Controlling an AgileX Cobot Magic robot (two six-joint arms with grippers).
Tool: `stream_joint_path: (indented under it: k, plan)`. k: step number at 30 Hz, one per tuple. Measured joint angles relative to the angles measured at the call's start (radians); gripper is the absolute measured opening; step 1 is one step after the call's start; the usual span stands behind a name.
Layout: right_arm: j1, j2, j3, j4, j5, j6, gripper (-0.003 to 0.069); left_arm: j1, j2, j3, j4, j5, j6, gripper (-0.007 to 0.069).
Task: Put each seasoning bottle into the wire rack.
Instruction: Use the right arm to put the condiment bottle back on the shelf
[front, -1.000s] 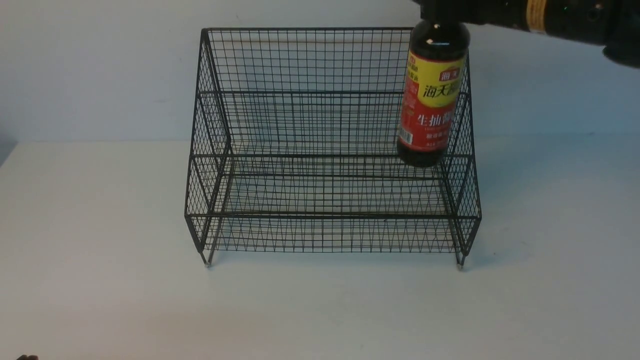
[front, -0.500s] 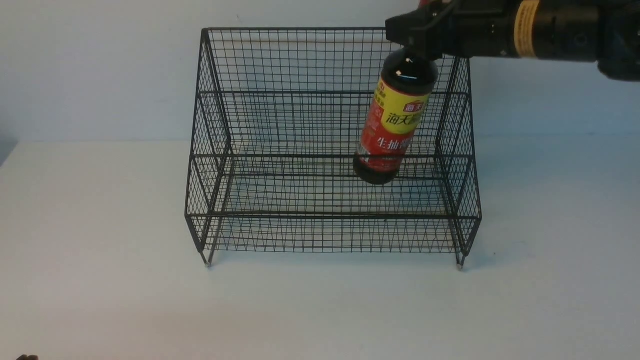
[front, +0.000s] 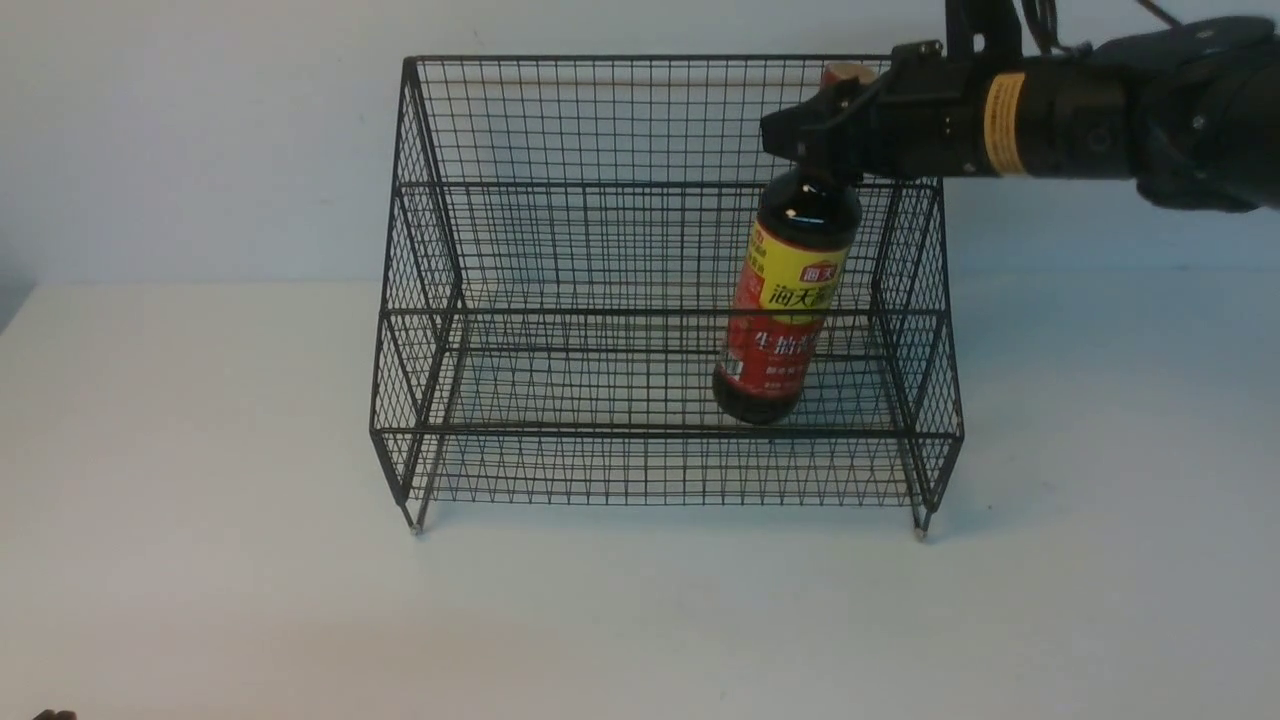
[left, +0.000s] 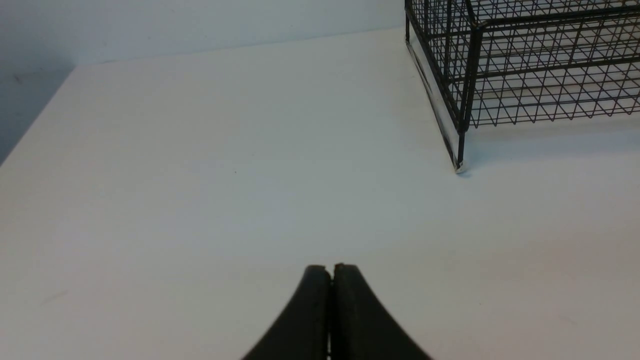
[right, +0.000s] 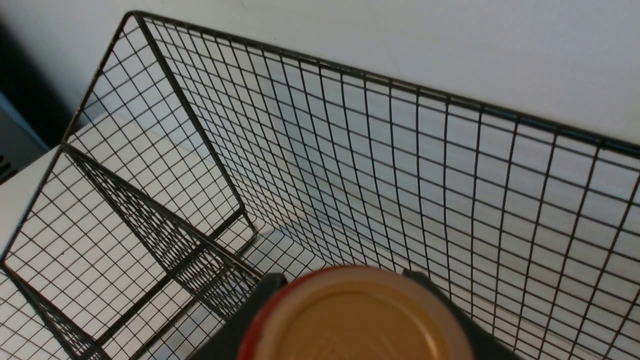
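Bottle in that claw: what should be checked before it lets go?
1. Grip: right gripper shut on the bottle neck: ok.
2. Place: bottle inside the rack, over the lower front tier: ok.
3. Bottle upright: not ok, it leans, base toward the robot's left.
4. Base resting on the tier: cannot tell.
5. Other arm: left gripper shut, away from the rack: ok.

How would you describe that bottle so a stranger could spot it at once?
Find the black wire rack on the white table. Near its right end a tall bottle tilts over the lower shelf, held at the neck. Its yellow-and-red label and tan cap stand out against the black wire.
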Motion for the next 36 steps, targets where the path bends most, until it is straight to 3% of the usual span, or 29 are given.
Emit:
stream_joint_path:
  k: [12, 22, 36]
  plan:
    - [0.001, 0.000, 0.000, 0.000, -0.001, -0.008, 0.0273, 0.000, 0.000, 0.000, 0.000, 0.000, 0.000, -0.0013]
    - [0.022, -0.006, -0.004, 0.003, 0.002, -0.008, 0.0442, 0.000, 0.000, 0.000, 0.000, 0.000, 0.000, -0.0013]
    - [0.087, -0.007, -0.004, 0.004, 0.081, -0.007, 0.0450, 0.000, 0.000, 0.000, 0.001, 0.000, 0.000, -0.0013]
